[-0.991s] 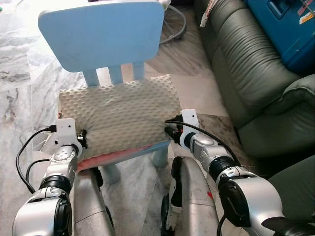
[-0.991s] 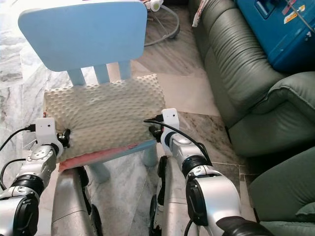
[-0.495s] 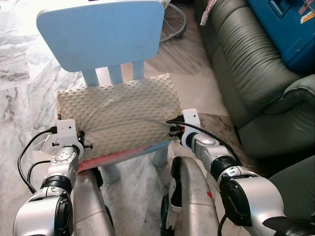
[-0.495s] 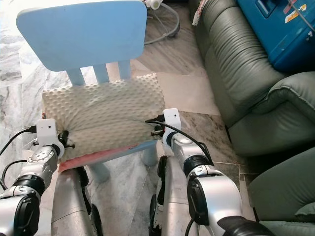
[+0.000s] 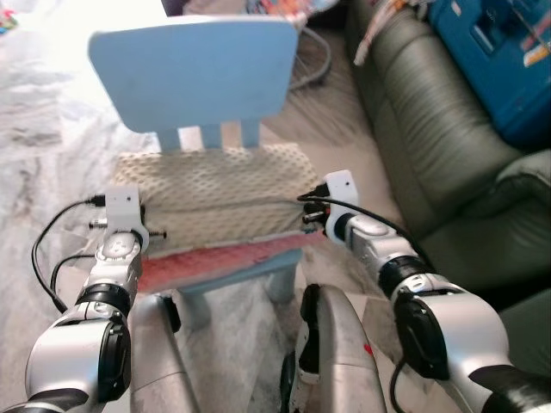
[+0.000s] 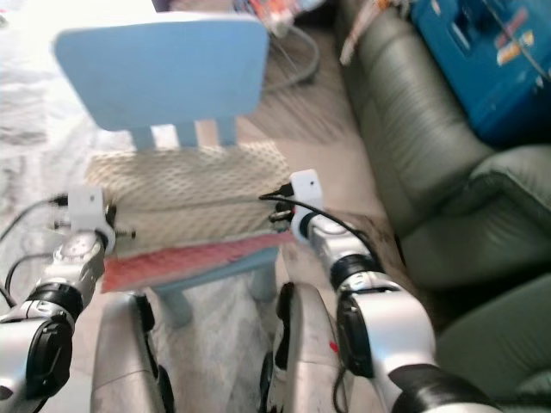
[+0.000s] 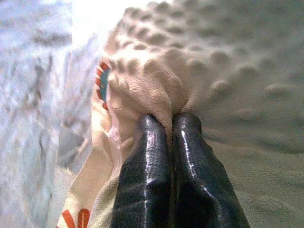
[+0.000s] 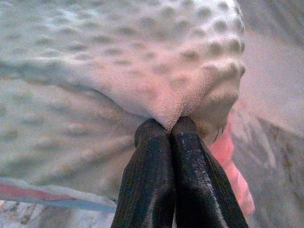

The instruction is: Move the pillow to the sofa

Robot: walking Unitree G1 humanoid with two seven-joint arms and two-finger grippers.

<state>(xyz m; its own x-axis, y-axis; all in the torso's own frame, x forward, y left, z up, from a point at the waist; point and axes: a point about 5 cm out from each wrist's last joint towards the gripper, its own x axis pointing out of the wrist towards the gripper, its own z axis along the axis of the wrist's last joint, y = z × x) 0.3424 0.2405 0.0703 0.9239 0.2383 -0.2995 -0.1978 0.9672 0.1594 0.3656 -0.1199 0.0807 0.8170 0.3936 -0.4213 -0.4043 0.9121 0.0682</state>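
The green sofa (image 5: 430, 129) runs down the right side of the head view, and the light-blue chair (image 5: 198, 77) stands at centre, its backrest filling the upper middle. The pillow (image 5: 219, 194), cream and dimpled, lies across the chair seat in mid-frame, over a reddish cloth (image 5: 215, 260) that shows along the seat's front edge. The left pincer (image 7: 166, 128) is pressed together on a fold of the pillow's near left corner, and the right pincer (image 8: 164, 130) is pinching the fabric at its near right corner. To do the lift well, I judge both arms should rise evenly so the soft pillow does not sag or twist, clear the seat without dragging the cloth, then turn toward the sofa with both pinches kept tight
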